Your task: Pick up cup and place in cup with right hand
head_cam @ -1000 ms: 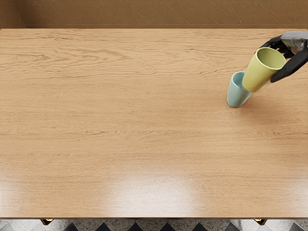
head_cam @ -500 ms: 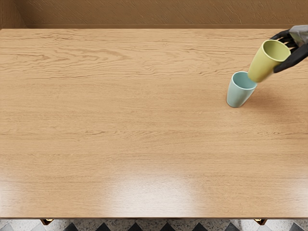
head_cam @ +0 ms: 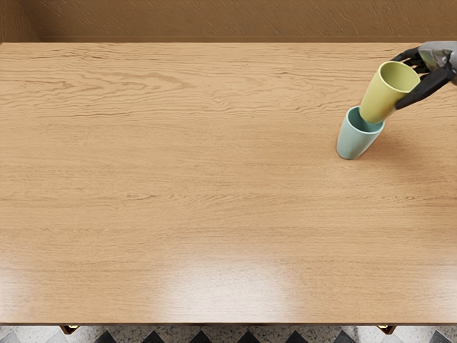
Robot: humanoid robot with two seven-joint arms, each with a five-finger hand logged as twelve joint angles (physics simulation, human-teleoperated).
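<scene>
Blue cup [head_cam: 353, 143], yellow cup [head_cam: 381, 95] held over its mouth.
The blue cup stands on the bench [head_cam: 178, 179]; the yellow cup's base overlaps its opening, insertion depth indeterminable. Beyond and right of the blue cup, the right robot hand [head_cam: 431, 73] grips the yellow cup, digits partly closed around its side.

The 1 current view is the head view, looking from above at a slant down onto the table [head_cam: 214, 179] and toward its far edge. It sits far enough back for the tabletop to reach both side edges of the frame and for 2 long table edges to show, with a brown surface [head_cam: 235, 20] across the top and a strip of patterned floor [head_cam: 225, 334] along the bottom.
</scene>
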